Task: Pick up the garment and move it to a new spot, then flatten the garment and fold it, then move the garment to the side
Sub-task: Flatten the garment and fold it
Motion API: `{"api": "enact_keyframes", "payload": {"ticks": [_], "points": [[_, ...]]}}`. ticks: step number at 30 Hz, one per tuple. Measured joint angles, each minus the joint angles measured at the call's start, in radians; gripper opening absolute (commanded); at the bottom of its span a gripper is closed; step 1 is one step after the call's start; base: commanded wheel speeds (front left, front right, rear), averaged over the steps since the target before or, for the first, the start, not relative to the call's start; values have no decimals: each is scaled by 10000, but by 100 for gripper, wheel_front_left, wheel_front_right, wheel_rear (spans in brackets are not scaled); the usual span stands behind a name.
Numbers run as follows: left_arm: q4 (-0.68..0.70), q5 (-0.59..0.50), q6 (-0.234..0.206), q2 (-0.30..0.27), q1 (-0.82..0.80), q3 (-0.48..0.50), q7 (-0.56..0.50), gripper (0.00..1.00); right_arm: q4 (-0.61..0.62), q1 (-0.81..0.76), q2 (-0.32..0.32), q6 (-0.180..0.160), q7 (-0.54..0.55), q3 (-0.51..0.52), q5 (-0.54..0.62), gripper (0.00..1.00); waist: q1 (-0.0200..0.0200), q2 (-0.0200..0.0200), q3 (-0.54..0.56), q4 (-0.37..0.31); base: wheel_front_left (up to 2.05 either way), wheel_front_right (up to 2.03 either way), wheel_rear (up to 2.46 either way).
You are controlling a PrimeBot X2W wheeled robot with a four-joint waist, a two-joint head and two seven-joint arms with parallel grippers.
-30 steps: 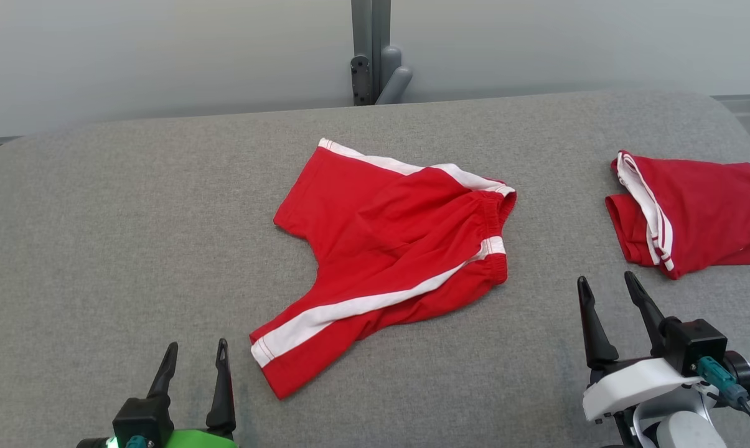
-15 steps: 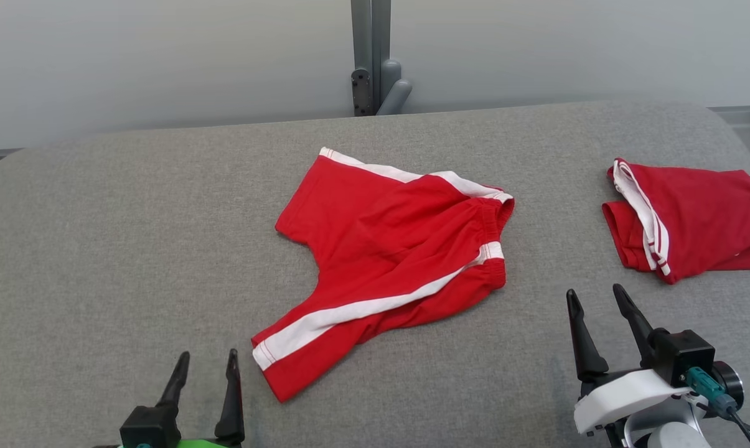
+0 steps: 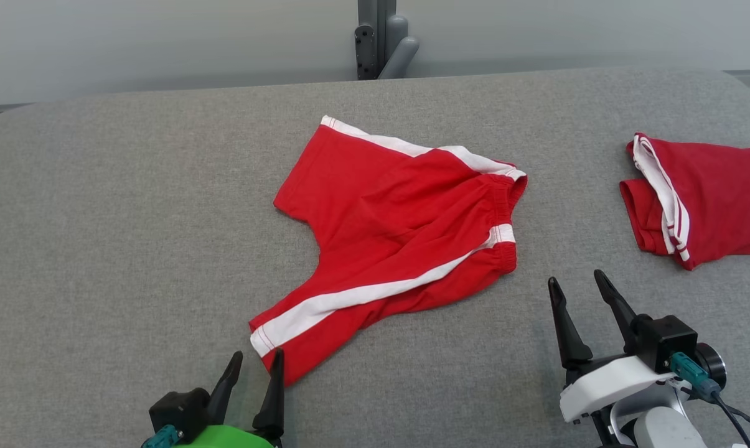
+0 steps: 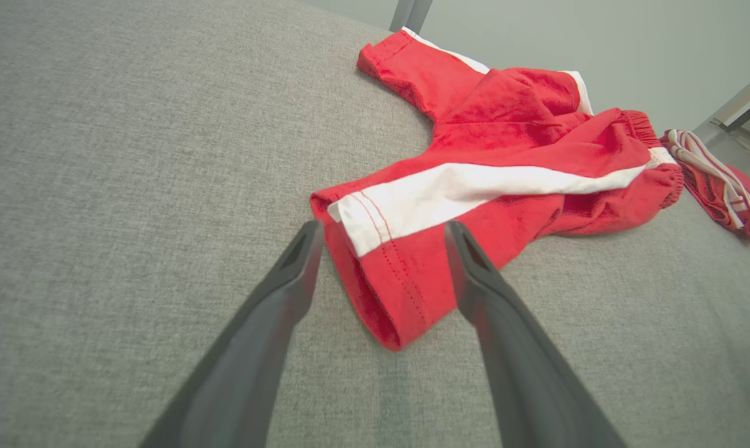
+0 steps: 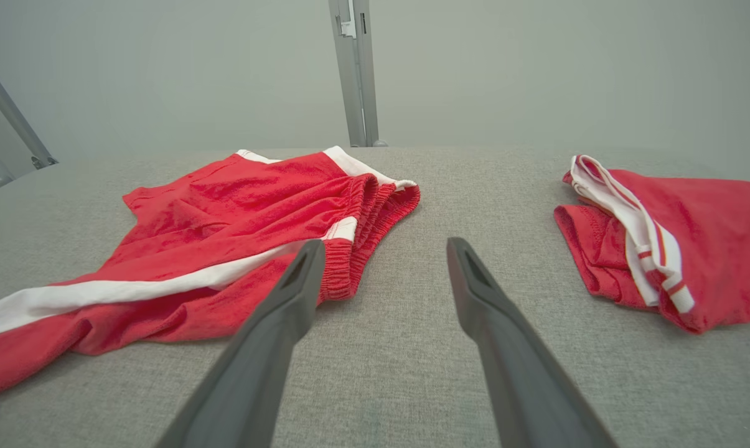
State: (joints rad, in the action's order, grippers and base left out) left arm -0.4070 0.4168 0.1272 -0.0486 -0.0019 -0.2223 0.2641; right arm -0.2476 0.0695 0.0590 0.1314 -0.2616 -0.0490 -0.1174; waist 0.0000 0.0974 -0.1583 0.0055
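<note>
The garment (image 3: 399, 218), red shorts with white side stripes, lies crumpled and spread out in the middle of the grey table (image 3: 132, 218). Its waistband points right and one leg runs toward the front left. My left gripper (image 3: 258, 353) is open at that leg's hem; in the left wrist view the hem of the garment (image 4: 505, 149) sits between the open fingers of the left gripper (image 4: 382, 227). My right gripper (image 3: 575, 277) is open and empty, just right of the waistband. In the right wrist view the right gripper (image 5: 384, 244) points past the elastic edge of the garment (image 5: 225, 218).
A second red garment with white trim (image 3: 711, 199), folded, lies at the table's right edge, and it also shows as the folded garment (image 5: 692, 236) in the right wrist view. A grey post (image 3: 381, 37) stands behind the table's far edge.
The head camera has shifted. My left gripper has moved right and forward up to the leg hem. My right gripper has come left, closer to the waistband. Both stay open.
</note>
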Motion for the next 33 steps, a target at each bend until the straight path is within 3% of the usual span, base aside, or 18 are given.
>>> {"api": "enact_keyframes", "payload": {"ticks": [4,28,29,30,33], "points": [[-142,681,4,0,-293,-364,0,100,-19,176,84,-2,0,-92,-29,100,0,0,-315,-33,0,0,0],[-140,1223,17,-2,-767,-412,0,100,-213,875,247,0,0,-648,-470,100,0,0,-1003,106,0,0,0],[-132,1260,15,-2,-771,-451,0,92,-224,897,253,-2,0,-675,-493,100,0,0,-1020,108,0,0,0],[-146,1296,17,-2,-782,-500,0,45,-245,941,263,0,0,-709,-525,100,0,0,-1038,108,0,0,0],[-203,1306,17,-2,-890,-625,0,0,-290,1055,357,0,0,-840,-564,100,0,0,-1090,111,0,0,0]]}}
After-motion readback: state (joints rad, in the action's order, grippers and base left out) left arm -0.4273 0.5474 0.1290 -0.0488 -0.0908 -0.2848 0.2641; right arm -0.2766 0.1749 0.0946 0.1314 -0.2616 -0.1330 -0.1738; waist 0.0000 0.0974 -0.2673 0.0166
